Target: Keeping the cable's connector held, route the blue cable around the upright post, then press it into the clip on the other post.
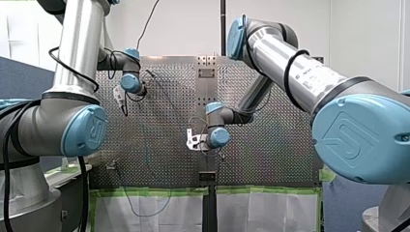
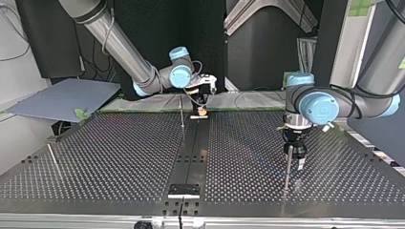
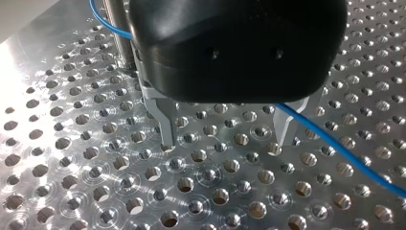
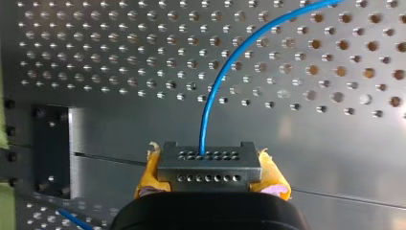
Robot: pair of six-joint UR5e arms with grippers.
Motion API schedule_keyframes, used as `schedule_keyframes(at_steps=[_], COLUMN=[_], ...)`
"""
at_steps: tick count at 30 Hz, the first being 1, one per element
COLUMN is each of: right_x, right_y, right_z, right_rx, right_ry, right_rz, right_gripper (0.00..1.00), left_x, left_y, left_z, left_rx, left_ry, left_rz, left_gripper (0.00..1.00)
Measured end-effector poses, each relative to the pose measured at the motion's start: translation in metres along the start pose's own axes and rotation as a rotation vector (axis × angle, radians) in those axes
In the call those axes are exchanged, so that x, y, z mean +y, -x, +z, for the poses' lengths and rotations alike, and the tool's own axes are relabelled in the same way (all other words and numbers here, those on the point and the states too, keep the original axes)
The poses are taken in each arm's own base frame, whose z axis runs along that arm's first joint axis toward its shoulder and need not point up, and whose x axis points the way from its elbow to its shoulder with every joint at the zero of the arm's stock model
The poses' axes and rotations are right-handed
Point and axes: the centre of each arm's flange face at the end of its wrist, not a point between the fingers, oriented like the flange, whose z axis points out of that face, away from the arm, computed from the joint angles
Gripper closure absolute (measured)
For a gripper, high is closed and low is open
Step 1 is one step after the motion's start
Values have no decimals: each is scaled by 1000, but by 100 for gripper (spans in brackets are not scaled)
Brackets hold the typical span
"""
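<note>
Connector (image 4: 210,172), a dark grey block with rows of small holes, is sitting pinched between the yellow pads (image 4: 152,172) of my right gripper (image 2: 202,111), which is holding it low over the far middle of the perforated table (image 2: 119,152) in the top view. Blue cable (image 4: 215,91) is leaving the connector's upper face and arcing away over the table's holes. Thin post (image 2: 181,112) is standing just beside my right gripper, at its left in the top view. My left gripper (image 3: 226,136), black-bodied, is pointing straight down at the table near the top view's right, with its metal fingers (image 3: 165,124) spread wide and gripping nothing, their tips close to the surface. One stretch of the cable is running past the inner side of one finger and on across the table. Upright post (image 3: 117,38) is standing just beside my left gripper, with another stretch of cable passing by it. The gripper's body is hiding whether the cable wraps around the post.
</note>
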Motion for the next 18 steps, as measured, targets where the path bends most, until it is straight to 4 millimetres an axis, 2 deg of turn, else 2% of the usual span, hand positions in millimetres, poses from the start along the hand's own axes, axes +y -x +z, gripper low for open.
schedule_keyframes(at_steps=[9,18], right_x=[1,3], right_y=[54,93], right_z=[9,13], right_rx=[-42,-66], right_ry=[4,7], right_rz=[2,3], right_gripper=[100,100], left_x=[0,0], left_y=[0,1], left_z=[0,0], left_rx=[-4,-6], left_ry=[5,4], left_rz=[12,15], left_gripper=[0,0])
